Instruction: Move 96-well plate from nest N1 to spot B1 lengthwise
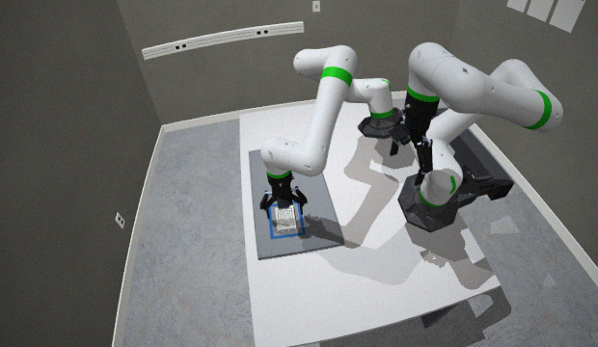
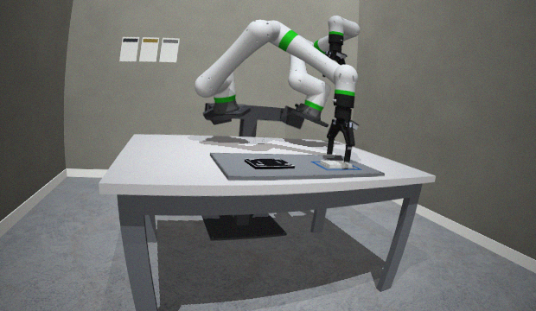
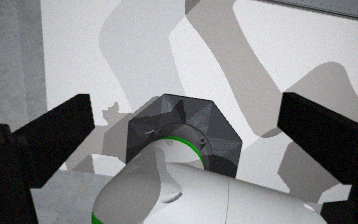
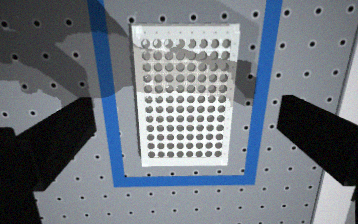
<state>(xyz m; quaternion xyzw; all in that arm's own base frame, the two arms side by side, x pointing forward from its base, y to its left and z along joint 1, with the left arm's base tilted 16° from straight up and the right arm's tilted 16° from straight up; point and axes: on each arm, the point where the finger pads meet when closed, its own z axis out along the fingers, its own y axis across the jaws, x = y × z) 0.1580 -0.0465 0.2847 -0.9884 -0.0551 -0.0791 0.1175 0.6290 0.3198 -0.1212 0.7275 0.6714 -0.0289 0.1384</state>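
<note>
On the left of the exterior view, the black plate nest (image 2: 269, 163) was seated on the grey perforated board (image 1: 318, 207) (image 2: 242, 174) (image 3: 340, 7) (image 4: 325, 90), and the 96-well plate (image 1: 285, 219) (image 2: 335, 164) (image 4: 185, 95) was set well apart from it. To the right, the plate was laid flat on the board, wells up, inside the blue taped outline (image 1: 286, 236) (image 2: 343, 169) (image 4: 185, 181), its long sides running roughly along the outline's long sides. Its wells were arranged in regular rows; whether anything was contained in them could not be told. The right gripper (image 1: 285, 212) (image 2: 339, 155) (image 4: 187, 113) was poised above the plate, its fingers spread fully to either side and nothing pinched. The left gripper (image 1: 406, 166) (image 2: 334, 65) (image 3: 186, 110) was held well apart from the plate, also spread fully, with nothing gripped.
</note>
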